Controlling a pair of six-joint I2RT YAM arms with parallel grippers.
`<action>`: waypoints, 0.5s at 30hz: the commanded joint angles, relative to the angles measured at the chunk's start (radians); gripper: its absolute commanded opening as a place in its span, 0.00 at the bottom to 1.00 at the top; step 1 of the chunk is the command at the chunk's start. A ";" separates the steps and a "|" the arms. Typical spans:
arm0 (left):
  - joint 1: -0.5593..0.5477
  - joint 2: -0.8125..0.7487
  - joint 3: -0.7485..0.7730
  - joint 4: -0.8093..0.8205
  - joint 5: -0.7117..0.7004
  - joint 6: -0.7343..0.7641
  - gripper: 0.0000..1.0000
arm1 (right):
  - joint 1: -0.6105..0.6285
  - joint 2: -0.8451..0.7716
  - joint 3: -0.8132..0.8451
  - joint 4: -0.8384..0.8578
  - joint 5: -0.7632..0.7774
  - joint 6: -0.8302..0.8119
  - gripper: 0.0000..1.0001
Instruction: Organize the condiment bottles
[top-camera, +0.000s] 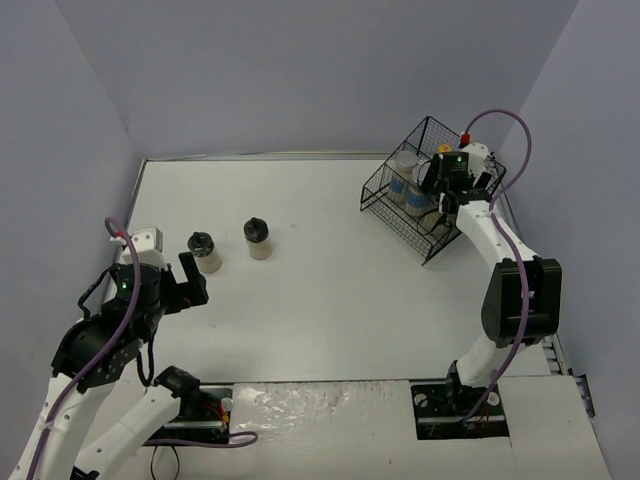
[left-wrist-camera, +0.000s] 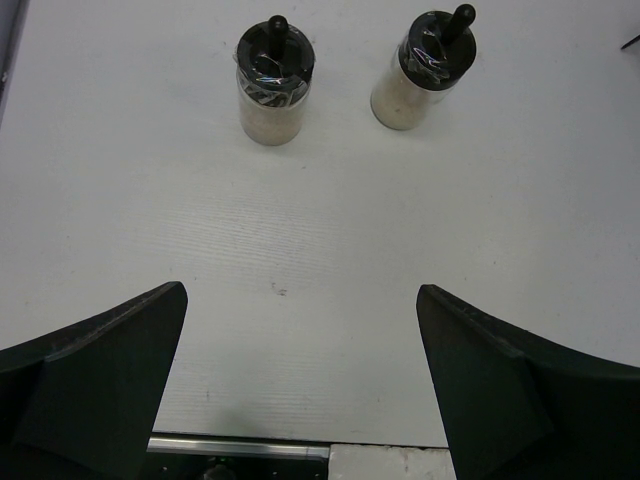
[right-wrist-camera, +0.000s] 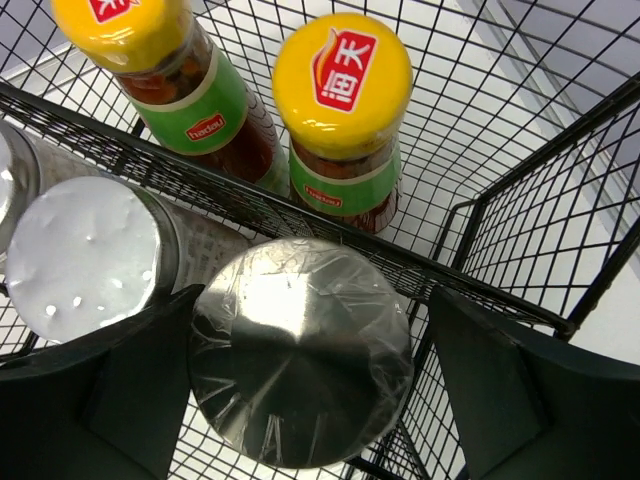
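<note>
Bottles with yellow caps (right-wrist-camera: 342, 85) fill the black wire basket's (top-camera: 378, 192) upper compartment in the right wrist view. Silver-lidded jars (right-wrist-camera: 85, 255) fill the lower one, with a third cut off at the left edge. The right gripper (right-wrist-camera: 312, 375) straddles the wrapped jar (right-wrist-camera: 300, 350) with its fingers spread. The left gripper (left-wrist-camera: 300, 370) gapes empty below two black-capped shakers (left-wrist-camera: 275, 80) on the table (left-wrist-camera: 320, 250).

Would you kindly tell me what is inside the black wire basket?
Two yellow-capped sauce bottles behind a divider, silver-lidded jars in front; the basket floor beneath them is open wire mesh.
</note>
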 joint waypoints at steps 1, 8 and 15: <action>0.000 0.018 0.003 0.046 0.005 -0.017 0.97 | -0.009 -0.084 0.012 0.071 -0.004 -0.010 0.93; 0.001 0.040 0.010 0.065 0.014 -0.007 0.97 | 0.039 -0.205 0.078 0.012 -0.123 -0.090 1.00; 0.000 0.053 0.005 0.086 0.019 -0.003 0.97 | 0.223 -0.249 0.157 0.006 -0.371 -0.267 1.00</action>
